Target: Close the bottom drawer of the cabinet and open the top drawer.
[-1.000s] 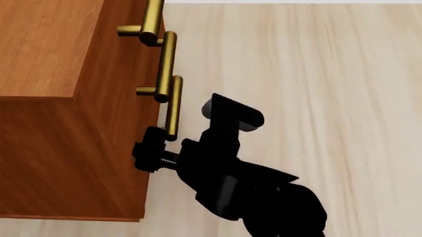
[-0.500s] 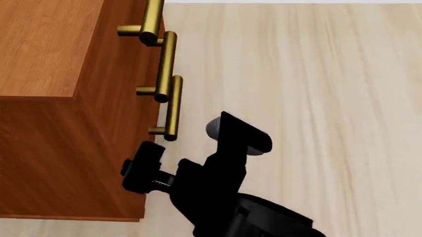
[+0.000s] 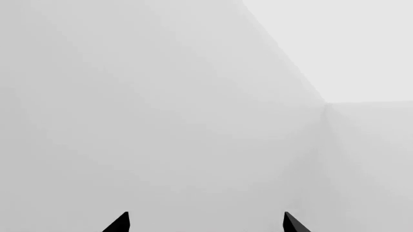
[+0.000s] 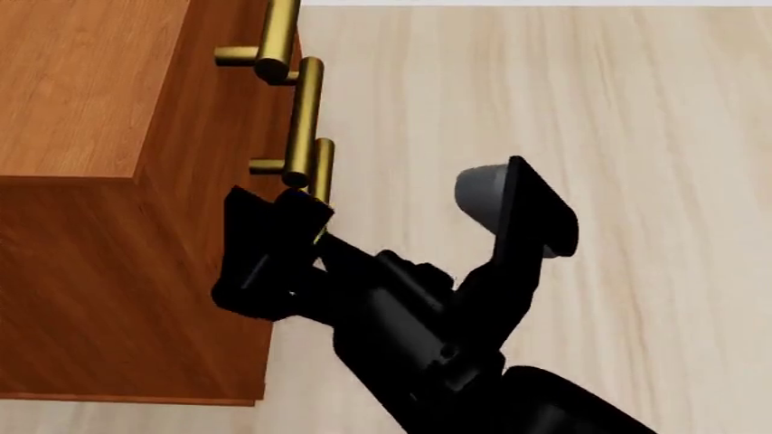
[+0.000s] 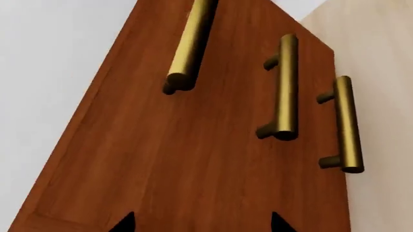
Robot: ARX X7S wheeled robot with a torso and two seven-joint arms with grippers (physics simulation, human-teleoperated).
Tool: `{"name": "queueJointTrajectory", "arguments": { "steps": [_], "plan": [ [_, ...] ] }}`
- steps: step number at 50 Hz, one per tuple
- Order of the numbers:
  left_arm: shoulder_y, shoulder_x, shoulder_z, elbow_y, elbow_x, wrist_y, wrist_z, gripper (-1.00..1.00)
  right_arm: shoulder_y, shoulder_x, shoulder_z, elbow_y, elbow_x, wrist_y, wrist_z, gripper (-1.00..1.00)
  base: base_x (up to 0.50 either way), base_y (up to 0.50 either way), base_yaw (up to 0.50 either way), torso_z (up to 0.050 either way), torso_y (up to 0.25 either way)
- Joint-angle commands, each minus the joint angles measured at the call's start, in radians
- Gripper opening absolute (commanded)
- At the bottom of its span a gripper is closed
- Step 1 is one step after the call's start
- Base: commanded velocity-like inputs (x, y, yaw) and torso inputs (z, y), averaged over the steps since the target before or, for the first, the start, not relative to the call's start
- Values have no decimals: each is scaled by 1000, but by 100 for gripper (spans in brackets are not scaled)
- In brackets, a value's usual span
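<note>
- Black right gripper [image 4: 271, 249], centre-left of head view, fingers spread apart, nothing held, hovering at the cabinet front.
- Left gripper [image 3: 205, 223] likewise parted, facing blank wall.
- Boxy reddish-brown wooden cabinet [image 4: 85, 181] fills the left; all three drawers look flush.
- Top drawer [image 5: 161, 121] probably rigid and slides stiffly; its brass bar handle [image 5: 190, 43] looks slick, so I'd pinch mid-bar.

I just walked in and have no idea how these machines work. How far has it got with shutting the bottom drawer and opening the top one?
The bottom drawer looks shut: its front sits flush with the other two on the cabinet. In hand: the right gripper, open, hangs by the drawer fronts, gripping no handle. Left: the top drawer, not yet pulled out.
</note>
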Motion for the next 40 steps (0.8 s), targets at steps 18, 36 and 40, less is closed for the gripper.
{"name": "queueJointTrajectory", "arguments": {
  "steps": [18, 36, 40],
  "plan": [
    [-1, -7, 9, 0, 10, -5, -6, 100, 30, 41, 185, -106, 236, -175, 96, 100, 0, 0, 0, 0, 0],
    [0, -10, 12, -2, 12, -4, -8, 100, 177, -2, 177, 126, 433, -232, 202, 100, 0, 0, 0, 0, 0],
    [0, -12, 13, -2, 11, -6, -10, 100, 198, -13, 160, 185, 455, -237, 224, 100, 0, 0, 0, 0, 0]
  ]
}}
